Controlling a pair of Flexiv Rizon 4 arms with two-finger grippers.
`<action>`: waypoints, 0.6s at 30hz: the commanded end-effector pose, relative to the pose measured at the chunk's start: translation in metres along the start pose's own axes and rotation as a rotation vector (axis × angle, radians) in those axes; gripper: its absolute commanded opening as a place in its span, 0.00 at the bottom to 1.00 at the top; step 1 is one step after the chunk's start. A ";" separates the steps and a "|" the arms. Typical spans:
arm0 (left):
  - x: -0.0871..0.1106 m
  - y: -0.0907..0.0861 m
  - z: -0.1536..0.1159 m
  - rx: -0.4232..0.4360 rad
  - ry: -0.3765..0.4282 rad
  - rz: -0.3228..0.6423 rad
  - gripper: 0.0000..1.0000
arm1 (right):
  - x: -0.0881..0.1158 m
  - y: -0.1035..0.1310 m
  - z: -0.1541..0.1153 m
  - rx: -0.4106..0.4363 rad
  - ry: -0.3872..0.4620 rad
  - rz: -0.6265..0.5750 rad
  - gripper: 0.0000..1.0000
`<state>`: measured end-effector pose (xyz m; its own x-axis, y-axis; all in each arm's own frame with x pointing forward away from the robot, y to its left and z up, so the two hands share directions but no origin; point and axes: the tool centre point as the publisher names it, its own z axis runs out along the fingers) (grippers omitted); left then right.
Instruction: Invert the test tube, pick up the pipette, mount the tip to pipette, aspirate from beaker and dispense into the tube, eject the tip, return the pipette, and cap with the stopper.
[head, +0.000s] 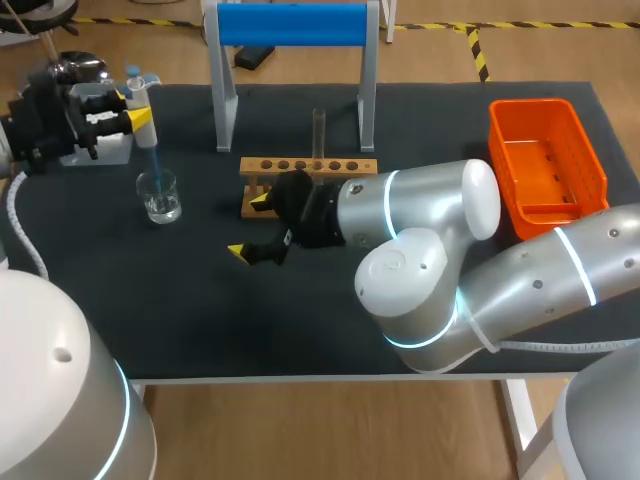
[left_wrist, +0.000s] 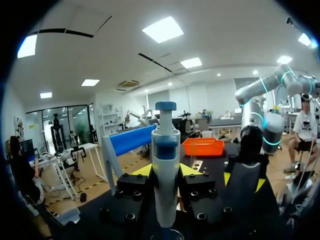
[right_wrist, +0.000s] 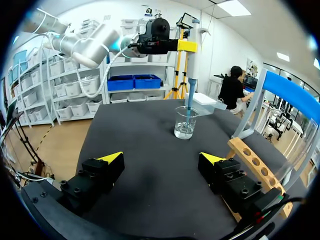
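Head view, surroundings: a black table (head: 200, 310) carries a blue-barred stand (head: 292, 25) at its far edge, an orange basket (head: 527, 104) by its right edge and a wooden rack (head: 308, 167) near its middle.
Head view, in the way: the right arm (head: 430, 230) comes in from the right edge and covers the rack's near side.
Head view, left gripper (head: 140, 108): near the far left corner, clamped on the pipette (head: 141, 86), whose blue tip (head: 152, 155) points down into the beaker (head: 160, 197).
Head view, right gripper (head: 250, 226): fingers apart with nothing between them, just beside the rack's left end.
Head view, test tube (head: 319, 130): upright in a hole of the rack; its lower end is hidden.
Head view, beaker contents: clear liquid (level hard to judge).
Left wrist view, pipette (left_wrist: 165, 150): upright between the two fingers, which press on it from both sides.
Left wrist view, cut off: only the beaker's rim (left_wrist: 167, 234) shows, under the pipette.
Left wrist view, ahead: the basket (left_wrist: 202, 146) and the stand (left_wrist: 132, 140) across the table.
Right wrist view, right gripper (right_wrist: 162, 159): fingers wide apart over bare table.
Right wrist view, beaker (right_wrist: 186, 122): ahead of the fingers, with the blue tip (right_wrist: 188, 107) dipped in the liquid.
Right wrist view, rack (right_wrist: 255, 162): just beside one finger; the test tube there is a faint glass outline, hard to make out.
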<state>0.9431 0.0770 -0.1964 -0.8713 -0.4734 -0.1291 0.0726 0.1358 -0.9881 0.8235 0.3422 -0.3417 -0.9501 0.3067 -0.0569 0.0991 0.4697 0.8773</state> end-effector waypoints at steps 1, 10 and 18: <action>-0.001 0.004 0.000 0.008 0.002 0.003 0.00 | 0.000 0.000 0.000 0.002 0.000 0.001 1.00; -0.001 0.010 -0.001 0.011 0.002 0.003 0.00 | 0.000 0.000 0.000 0.002 0.000 0.001 1.00; -0.002 0.012 -0.005 0.005 -0.004 0.013 0.00 | 0.000 0.000 0.000 0.002 0.000 0.001 1.00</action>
<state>0.9428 0.0815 -0.2069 -0.8661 -0.4797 -0.1408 0.0839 0.1382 -0.9868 0.8235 0.3422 -0.3417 -0.9501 0.3067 -0.0570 0.0990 0.4697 0.8772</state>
